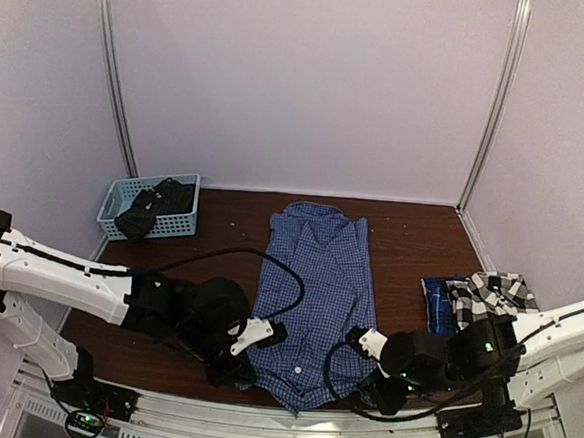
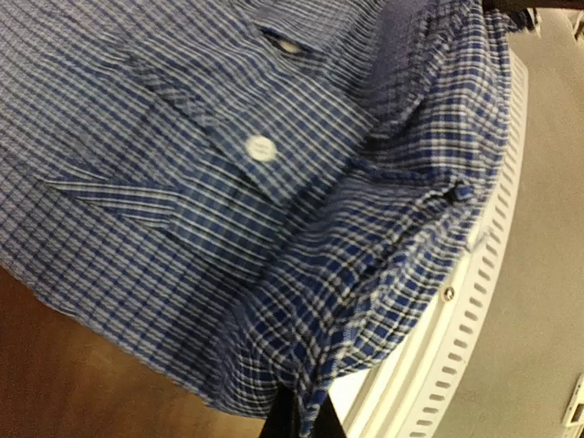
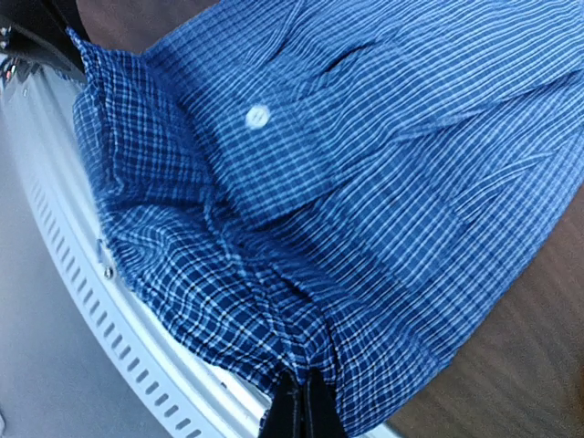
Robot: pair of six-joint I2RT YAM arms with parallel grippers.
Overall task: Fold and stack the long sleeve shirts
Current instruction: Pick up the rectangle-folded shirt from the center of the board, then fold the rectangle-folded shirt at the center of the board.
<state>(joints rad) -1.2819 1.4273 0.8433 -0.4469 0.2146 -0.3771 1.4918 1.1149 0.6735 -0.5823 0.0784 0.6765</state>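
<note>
- The left gripper [image 1: 267, 334] is pressed together on the near left hem corner of the blue fine-check shirt [image 1: 313, 281]; cloth is seen pinched between its fingers [image 2: 303, 422];
- The right gripper [image 1: 366, 340] is likewise clamped on the near right hem corner; the hem is lifted over the slotted rail [image 3: 119, 319];
- The shirt is spread lengthwise on the table [image 1: 421, 238], collar at the far end;
- At the right edge the black-and-white plaid shirt [image 1: 495, 291] is bunched, touching the darker blue plaid shirt [image 1: 435, 297];
- A basket [image 1: 176, 226] is set far left.
</note>
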